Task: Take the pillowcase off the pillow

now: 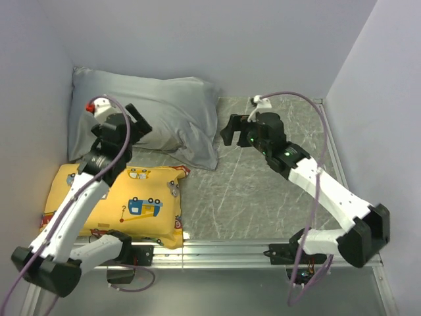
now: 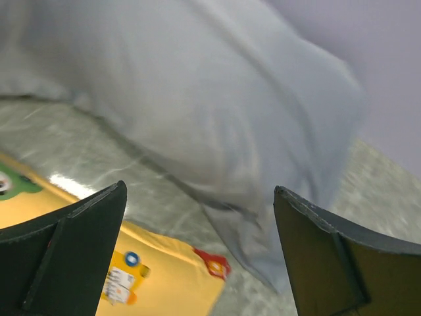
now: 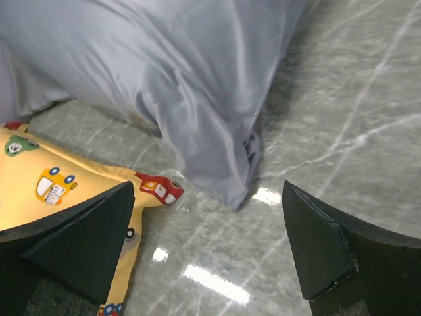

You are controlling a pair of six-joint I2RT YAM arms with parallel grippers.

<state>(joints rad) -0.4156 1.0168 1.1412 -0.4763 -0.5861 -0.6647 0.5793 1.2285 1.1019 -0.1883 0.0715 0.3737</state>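
The silver-grey pillowcase (image 1: 161, 112) lies plump at the back left against the wall, with the pillow hidden inside it. Its loose open end (image 1: 204, 155) droops onto the table at its near right corner. It fills the top of the left wrist view (image 2: 217, 99) and of the right wrist view (image 3: 164, 72). My left gripper (image 1: 135, 125) is open and empty over the case's near edge. My right gripper (image 1: 231, 130) is open and empty just right of the case, apart from it.
A yellow cartoon-vehicle cushion (image 1: 131, 201) lies at the front left under my left arm; it also shows in the left wrist view (image 2: 158, 276) and the right wrist view (image 3: 59, 184). The grey marble tabletop (image 1: 263, 197) is walled on three sides.
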